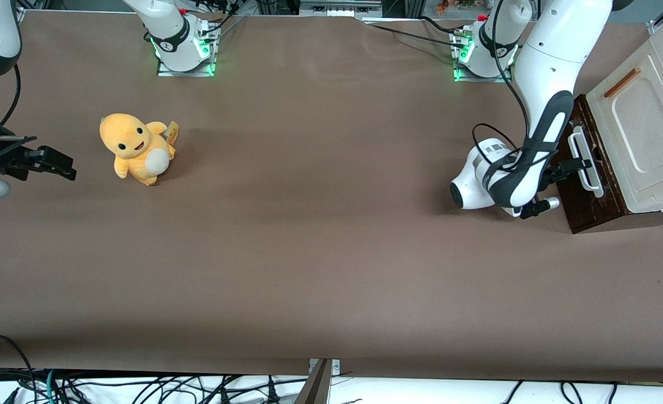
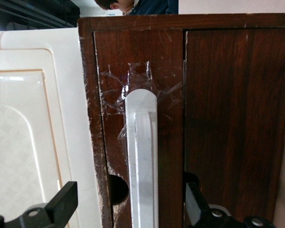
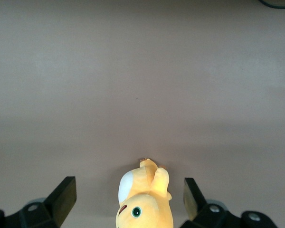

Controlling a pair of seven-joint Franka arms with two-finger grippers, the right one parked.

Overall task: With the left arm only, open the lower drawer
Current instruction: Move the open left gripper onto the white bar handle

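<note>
So the brown table [image 1: 309, 252] fills basically the whole front view. The left arm [image 1: 550, 84] comes down from the upper right of that frame and bends low over the table, its wrist right in front of the cabinet at the right edge. The cream panel [image 1: 640, 129] with the thin orange-brown handle [image 1: 621, 83] sits above the lower drawer [image 1: 589, 191], which is at middle right, dark brown front flush with the cabinet, looks closed. Over at the left of the frame, toward the parked arm's end, there's a yellow plush toy [image 1: 136, 148] sitting on the table. The gripper [image 1: 579, 164] is right at the drawer's white loop handle [image 1: 585, 161]. In the wrist view the fingers [image 2: 61, 202] are spread wide, one each side of the handle [image 2: 142, 161], not pinching it
</note>
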